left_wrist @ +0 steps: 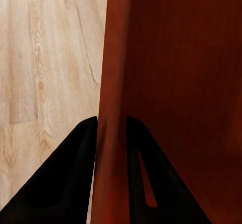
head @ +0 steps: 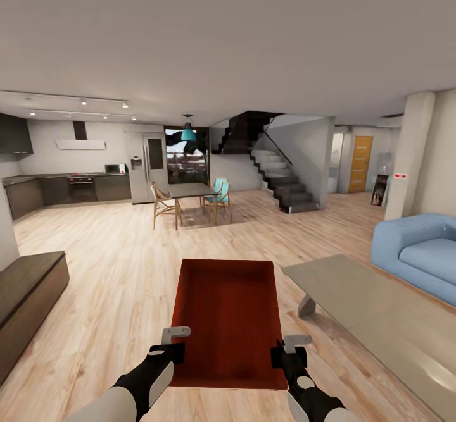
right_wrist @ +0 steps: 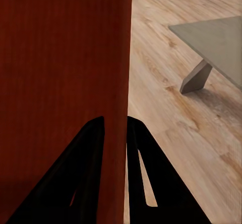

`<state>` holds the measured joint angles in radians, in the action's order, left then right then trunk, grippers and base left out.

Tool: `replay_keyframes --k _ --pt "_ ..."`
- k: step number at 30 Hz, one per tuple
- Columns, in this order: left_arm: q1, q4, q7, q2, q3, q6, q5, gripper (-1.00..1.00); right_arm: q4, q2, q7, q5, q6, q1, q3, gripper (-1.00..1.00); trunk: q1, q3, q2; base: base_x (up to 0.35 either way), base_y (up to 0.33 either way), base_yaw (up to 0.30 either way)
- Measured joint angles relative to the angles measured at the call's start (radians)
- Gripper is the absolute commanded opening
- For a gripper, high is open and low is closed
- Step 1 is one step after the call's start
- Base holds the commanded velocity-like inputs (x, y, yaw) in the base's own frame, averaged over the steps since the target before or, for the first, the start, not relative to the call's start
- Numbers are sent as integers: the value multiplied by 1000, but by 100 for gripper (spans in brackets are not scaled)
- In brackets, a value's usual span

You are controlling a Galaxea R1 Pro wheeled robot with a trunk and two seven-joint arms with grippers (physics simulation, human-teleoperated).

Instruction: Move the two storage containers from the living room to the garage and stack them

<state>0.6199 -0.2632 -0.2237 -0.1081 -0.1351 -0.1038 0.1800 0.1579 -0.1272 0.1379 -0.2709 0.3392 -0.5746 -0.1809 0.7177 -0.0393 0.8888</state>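
I have one storage container [head: 229, 321] held up in front of me, level and open side up, carried between both arms above the light wood plank flooring [head: 120, 264] of the living room. My left gripper [head: 170, 341] has its jaws closed on the container's left wall near the corner closest to me; in the left wrist view that red wall [left_wrist: 112, 133] runs straight between the two dark fingers [left_wrist: 75, 183]. My right gripper [head: 286, 348] grips the right wall the same way, and the right wrist view shows the wall [right_wrist: 117, 108] pinched between its fingers [right_wrist: 83, 178]. Just to the right of the container stands a low grey coffee table [head: 354, 302] on an angled leg, and past it the blue sofa [head: 421, 254]. On my left sits a dark wooden bench [head: 28, 295]. Farther ahead I see a dining table with chairs [head: 190, 197], the kitchen counters [head: 69, 188] along the left wall, a dark staircase [head: 278, 181], and an orange wooden door [head: 361, 164] at the far right.
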Motion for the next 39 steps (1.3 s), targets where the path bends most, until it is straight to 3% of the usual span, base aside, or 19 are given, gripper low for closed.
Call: replay_keyframes --k 18,30,39 --pt "0 0 1 0 2 0 -3 -100 0 0 0 1 1 0 0 -100 0 0 0 318 0 3" --pt "0 0 1 0 1 0 -2 -100 -1 0 0 1 1 0 0 -100 0 0 0 321 0 233" --pt "0 0 1 0 2 0 -3 -100 -1 0 0 3 1 0 1 -100 0 0 0 321 0 37"
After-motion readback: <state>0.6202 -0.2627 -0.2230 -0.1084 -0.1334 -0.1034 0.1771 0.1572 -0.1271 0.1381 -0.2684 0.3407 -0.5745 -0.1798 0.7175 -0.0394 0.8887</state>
